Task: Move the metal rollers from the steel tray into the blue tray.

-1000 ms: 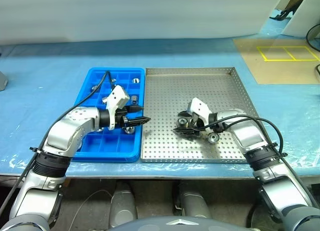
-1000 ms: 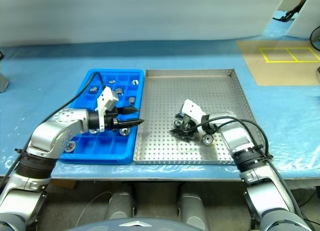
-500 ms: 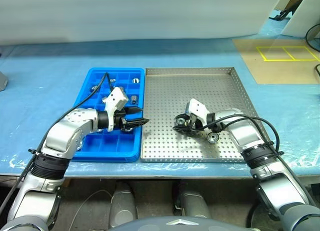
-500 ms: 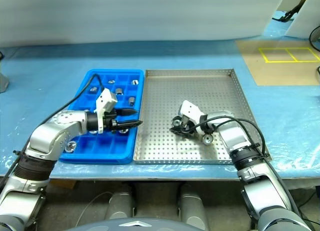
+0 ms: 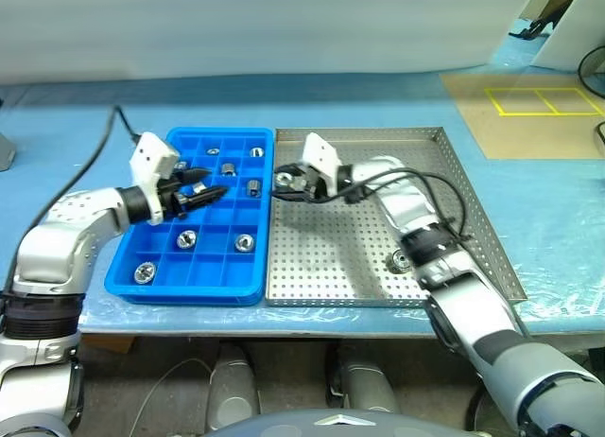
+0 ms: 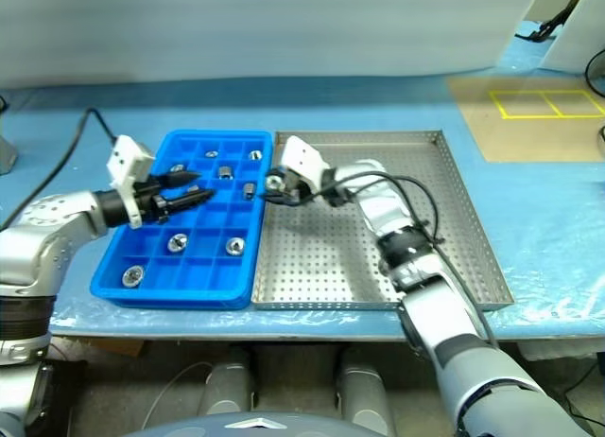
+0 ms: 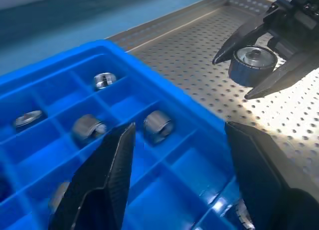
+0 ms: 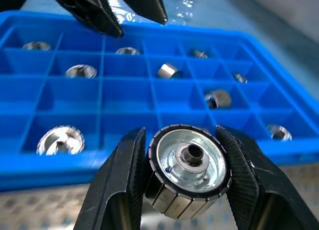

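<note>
One roller (image 8: 190, 177) is in transit: the right gripper (image 5: 286, 183) has its two black fingers clamped on the sides of it, holding it above the left edge of the steel tray (image 5: 444, 186), right at the border with the blue tray (image 5: 156, 160). The right wrist view shows the roller's flat face and central hole squarely between the fingers, with the blue compartments just beyond.

Several metal rollers already sit in the blue tray's compartments. Three lie in the nearer rows (image 5: 187, 236), (image 5: 244, 241), (image 5: 144, 272), one stands on its side by the tray's right wall (image 5: 252, 186), and more show in the far rows, such as (image 5: 256, 152). The left arm covers part of the middle, so the exact count cannot be told. Many compartments are free.

On the steel tray one roller (image 5: 402, 260) remains, lying on the perforated floor beside the right forearm. The arm may hide others, though none can be made out.

The left gripper (image 5: 209, 182) hovers over the blue tray's far left part, its fingers parted and holding nothing.

By this reading the task is well along: most rollers are across, one is about to be placed, and at least one is left to fetch. The held roller needs a free compartment near the tray's right side.
</note>
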{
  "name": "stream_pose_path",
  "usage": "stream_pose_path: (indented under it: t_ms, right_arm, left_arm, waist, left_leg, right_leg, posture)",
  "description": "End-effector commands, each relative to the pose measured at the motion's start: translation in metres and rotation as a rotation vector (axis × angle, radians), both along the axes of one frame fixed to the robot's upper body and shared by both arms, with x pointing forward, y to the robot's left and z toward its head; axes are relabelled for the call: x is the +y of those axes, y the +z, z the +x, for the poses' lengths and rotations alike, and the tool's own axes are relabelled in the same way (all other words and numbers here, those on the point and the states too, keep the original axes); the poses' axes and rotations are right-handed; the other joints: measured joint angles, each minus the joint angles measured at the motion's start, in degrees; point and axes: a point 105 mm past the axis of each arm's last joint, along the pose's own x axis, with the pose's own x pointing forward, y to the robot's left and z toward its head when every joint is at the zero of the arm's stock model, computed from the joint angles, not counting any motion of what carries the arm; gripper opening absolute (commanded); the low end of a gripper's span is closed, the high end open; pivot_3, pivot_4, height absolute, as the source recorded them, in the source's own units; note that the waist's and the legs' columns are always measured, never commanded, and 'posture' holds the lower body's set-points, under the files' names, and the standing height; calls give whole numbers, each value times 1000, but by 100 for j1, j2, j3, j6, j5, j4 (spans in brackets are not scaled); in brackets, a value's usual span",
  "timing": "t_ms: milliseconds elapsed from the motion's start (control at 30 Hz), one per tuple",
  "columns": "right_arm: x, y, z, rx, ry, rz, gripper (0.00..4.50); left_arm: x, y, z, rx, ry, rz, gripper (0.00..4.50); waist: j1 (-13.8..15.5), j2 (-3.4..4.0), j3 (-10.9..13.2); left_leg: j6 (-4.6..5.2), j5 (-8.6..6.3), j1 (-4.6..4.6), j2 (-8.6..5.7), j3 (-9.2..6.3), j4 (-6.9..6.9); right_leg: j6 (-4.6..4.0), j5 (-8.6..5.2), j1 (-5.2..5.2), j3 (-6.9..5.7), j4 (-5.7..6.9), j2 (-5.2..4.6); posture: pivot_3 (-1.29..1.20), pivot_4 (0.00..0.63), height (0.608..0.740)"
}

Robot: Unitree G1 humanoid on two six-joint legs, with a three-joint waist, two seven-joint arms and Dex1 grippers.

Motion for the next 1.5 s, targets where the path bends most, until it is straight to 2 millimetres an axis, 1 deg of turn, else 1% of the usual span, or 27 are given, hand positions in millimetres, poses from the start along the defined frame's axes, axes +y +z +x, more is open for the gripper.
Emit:
stream_pose_path:
  t_ms: [33, 67, 167, 267, 367, 500, 633, 700, 800, 967, 1033, 1100, 1200, 1267, 1333, 1400, 1467, 1500]
  right_arm:
    - [30, 0, -2, -67, 64, -2, 1801]
    - [34, -2, -4, -65, 84, -2, 1801]
    - [51, -8, -8, -78, 118, -14, 1801]
    - [57, -9, -8, -52, 128, 2, 1801]
    - [59, -12, -6, -46, 125, -6, 1801]
    - [62, -13, -3, -42, 99, 6, 1801]
    - [65, -12, 2, -34, 38, 46, 1801]
    - [65, -15, 2, -23, 33, 62, 1801]
    - [68, -20, -5, -6, 66, 57, 1801]
    - [76, -16, -13, 4, 114, 85, 1801]
    - [77, -14, -12, 8, 105, 100, 1801]
    - [77, -13, -9, 9, 80, 108, 1801]
    - [73, -18, -5, -2, 43, 90, 1801]
    - [69, -19, -6, 26, 54, 105, 1801]
    - [66, -21, -4, 29, 39, 104, 2535]
    - [64, -23, -3, 32, 33, 93, 3149]
    - [62, -20, 1, 37, 2, 107, 3819]
    - [62, -18, 3, 37, -8, 117, 3819]
  left_arm:
    - [32, 19, -5, -78, 116, 25, 3021]
    - [35, 19, -6, -78, 128, 25, 3021]
    - [45, 19, -18, -62, 156, 38, 3021]
    - [48, 17, -25, -52, 172, 38, 3021]
    - [46, 15, -29, -46, 179, 23, 3021]
    - [37, 7, -34, -23, 166, 8, 3021]
    - [30, 6, -34, -20, 156, -5, 3021]
    - [27, 5, -34, -17, 153, -8, 3021]
    - [26, 6, -33, -15, 148, -12, 3021]
    - [24, 7, -30, -16, 142, -13, 3021]
    - [23, 7, -29, -17, 139, -13, 3021]
    - [22, 8, -29, -17, 134, -14, 3021]
    - [20, 7, -28, -16, 126, -13, 3021]
    - [19, 8, -27, -16, 124, -13, 3021]
    - [19, 7, -26, -15, 120, -13, 3021]
    - [18, 7, -24, -14, 115, -14, 3021]
    - [17, 7, -23, -15, 111, -15, 3021]
    - [16, 7, -22, -14, 106, -16, 3021]
  waist:
    - [49, 0, 0]
    - [70, 0, 0]
    - [138, 1, 1]
    - [221, 0, 2]
    - [276, 0, 2]
    - [282, 0, 2]
    - [277, 0, 2]
    - [278, 0, 2]
    - [277, 0, 2]
    - [270, 0, 2]
    - [267, 0, 2]
    - [265, 0, 2]
    - [262, 0, 2]
    - [262, 0, 2]
    - [261, 0, 2]
    - [263, -1, 2]
    - [253, 0, 2]
    - [248, 0, 2]
  left_leg:
    - [0, 0, -6, 1, -2, -1]
    - [0, -1, -12, 3, -5, -3]
    - [3, -3, -29, 8, -12, -6]
    - [5, -4, -37, 8, -14, -5]
    - [3, -3, -35, 11, -15, -4]
    - [2, -3, -22, 10, -15, -2]
    - [-3, 0, -15, 12, -16, -3]
    - [-4, 0, -13, 12, -16, -2]
    - [-4, 1, -14, 12, -17, -2]
    - [-4, 1, -18, 12, -17, -3]
    - [-4, 1, -19, 12, -17, -4]
    - [-4, 1, -19, 12, -16, -4]
    - [-5, 1, -18, 12, -16, -3]
    - [-5, 1, -18, 12, -16, -4]
    - [-5, 1, -17, 12, -16, -4]
    - [-5, 1, -17, 12, -16, -4]
    - [-6, 2, -17, 12, -16, -4]
    - [-6, 2, -17, 12, -16, -4]
  right_leg:
    - [-1, -1, -2, -5, -3, -1]
    - [-3, -2, -4, -10, -7, -1]
    - [-9, -6, -9, -25, -16, -1]
    - [-10, -6, -8, -32, -22, -4]
    - [-10, -6, -6, -36, -14, -5]
    - [-10, -7, -3, -34, 3, -8]
    - [-13, -9, -8, -33, 24, -6]
    - [-15, -10, -9, -33, 30, -7]
    - [-16, -11, -10, -33, 31, -6]
    - [-22, -16, -15, -33, 31, -6]
    - [-23, -17, -16, -33, 31, -5]
    - [-24, -18, -16, -33, 31, -5]
    - [-23, -18, -15, -33, 31, -6]
    - [-23, -18, -15, -33, 32, -6]
    - [-23, -18, -15, -33, 32, -5]
    - [-23, -18, -15, -33, 32, -5]
    - [-23, -18, -15, -33, 32, -5]
    - [-23, -18, -15, -33, 33, -5]
  posture:
    - [136, 150, 740]
    - [154, 150, 740]
    - [182, 150, 740]
    - [193, 150, 740]
    - [202, 150, 740]
    - [206, 150, 740]
    - [206, 150, 740]
    - [205, 150, 740]
    - [200, 150, 740]
    - [191, 150, 740]
    - [186, 150, 740]
    - [186, 150, 740]
    - [176, 150, 740]
    - [176, 150, 740]
    - [176, 150, 740]
    - [176, 150, 740]
    - [144, 150, 740]
    - [144, 150, 740]
